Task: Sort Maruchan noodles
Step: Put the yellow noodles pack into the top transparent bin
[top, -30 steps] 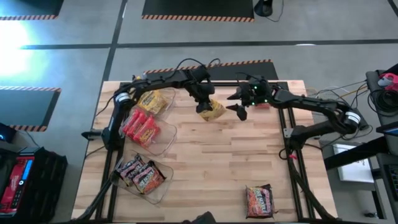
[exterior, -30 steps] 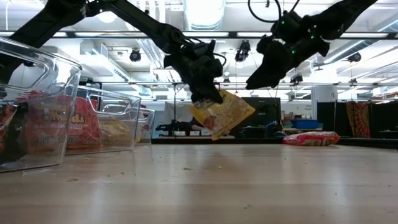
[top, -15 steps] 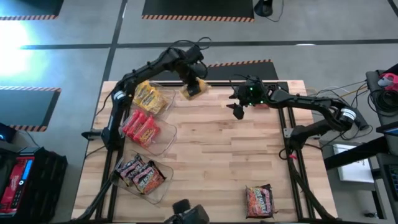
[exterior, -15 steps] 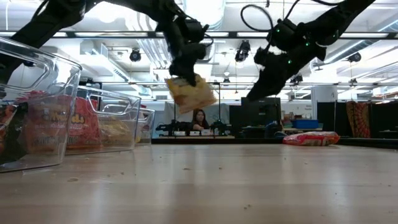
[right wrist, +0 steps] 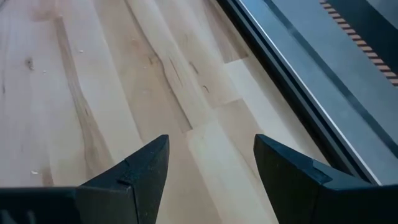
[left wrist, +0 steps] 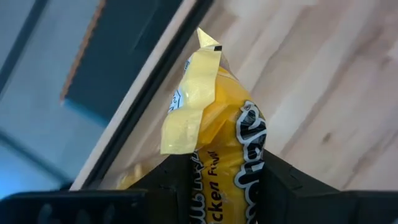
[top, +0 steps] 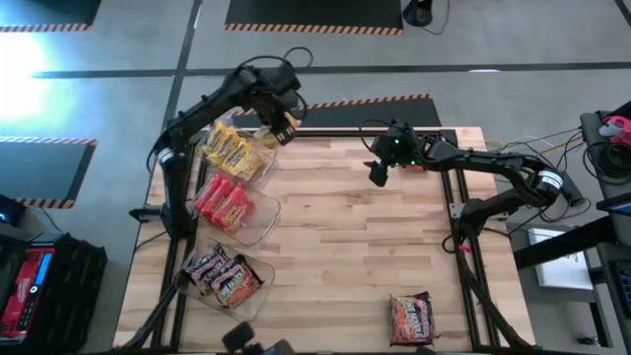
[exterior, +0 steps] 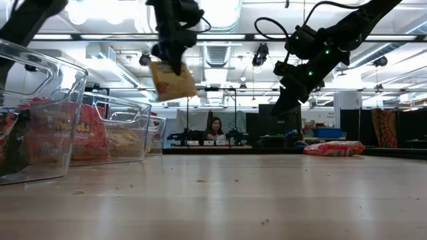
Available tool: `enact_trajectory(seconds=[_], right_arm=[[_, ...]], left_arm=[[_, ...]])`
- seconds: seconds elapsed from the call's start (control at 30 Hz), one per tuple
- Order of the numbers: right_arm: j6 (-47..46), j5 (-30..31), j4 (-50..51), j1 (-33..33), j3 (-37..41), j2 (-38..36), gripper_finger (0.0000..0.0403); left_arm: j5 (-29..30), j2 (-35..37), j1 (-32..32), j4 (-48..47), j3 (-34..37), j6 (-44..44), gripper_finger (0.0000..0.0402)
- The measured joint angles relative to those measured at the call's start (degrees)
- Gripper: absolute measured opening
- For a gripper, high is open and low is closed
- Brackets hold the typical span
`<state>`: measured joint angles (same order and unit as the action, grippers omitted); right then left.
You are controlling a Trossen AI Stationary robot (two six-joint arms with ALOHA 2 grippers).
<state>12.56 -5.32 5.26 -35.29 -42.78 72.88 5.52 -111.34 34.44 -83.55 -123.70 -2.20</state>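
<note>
Yellow noodle packet [left wrist: 214,149] clamped in left gripper [top: 281,126]; right gripper [top: 378,174] wide, empty.

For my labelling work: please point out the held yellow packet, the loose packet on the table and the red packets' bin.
held yellow packet [left wrist: 214,134], left wrist view, wrapper middle.
loose packet [top: 411,318], high view, centre.
red packets' bin [top: 264,212], high view, clear rim.

You have a pale butcher-block wooden table [top: 345,237]. On its left side sit three clear plastic bins in a row: the far one [top: 258,170] holds yellow noodle packets, the middle one [top: 258,219] red packets, the near one [top: 252,298] dark packets. One orange-red crinkly noodle packet [top: 411,317] lies directly on the wood at the near right corner.
</note>
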Motion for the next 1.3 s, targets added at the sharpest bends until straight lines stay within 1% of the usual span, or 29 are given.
enact_trajectory(seconds=[0.07,0.13,0.23,0.37,0.47,0.57,0.67,0.77,0.93,1.03,1.17,1.3], right_arm=[[-0.04,-0.02,0.01,0.00,0.01,0.00,0.0224],[-0.02,-0.02,0.00,0.00,0.02,0.00,0.0224],[-0.09,-0.04,0.00,0.00,0.02,0.00,0.0224],[-0.12,-0.03,0.00,0.00,0.02,0.00,0.0224],[-0.13,-0.04,0.00,0.00,0.02,0.00,0.0224],[-0.12,-0.04,0.00,0.00,0.02,0.00,0.0224],[-0.11,-0.04,0.00,0.00,0.02,0.00,0.0224],[-0.11,-0.04,0.00,0.00,0.02,0.00,0.0224],[-0.12,-0.05,0.00,0.00,0.02,0.00,0.0224],[-0.13,-0.05,0.00,0.00,0.02,0.00,0.0224],[-0.11,-0.07,0.00,0.00,0.02,-0.02,0.0224],[-0.11,-0.07,0.00,0.00,0.02,-0.02,0.0224]], left_arm=[[2.34,2.24,0.34,-0.84,2.85,2.27,0.0101],[3.14,4.50,0.62,-0.89,6.69,4.27,0.0102],[3.30,7.99,0.96,-0.37,14.41,6.88,0.0102],[4.04,13.37,1.04,3.15,25.95,9.10,0.0102],[3.93,17.73,1.12,8.45,34.70,10.87,0.0102],[1.77,21.30,1.19,13.50,42.82,11.47,0.0102],[0.40,23.76,1.38,19.63,49.77,11.72,0.0102],[-0.64,24.96,1.50,27.06,55.18,10.56,0.0102],[-1.11,24.64,1.54,33.46,60.47,9.71,0.0106],[-0.99,24.48,1.59,35.70,62.58,9.18,0.0120],[-0.90,24.47,1.57,36.74,63.09,8.68,0.0150],[1.22,24.47,1.57,36.70,62.01,5.62,0.0178]])
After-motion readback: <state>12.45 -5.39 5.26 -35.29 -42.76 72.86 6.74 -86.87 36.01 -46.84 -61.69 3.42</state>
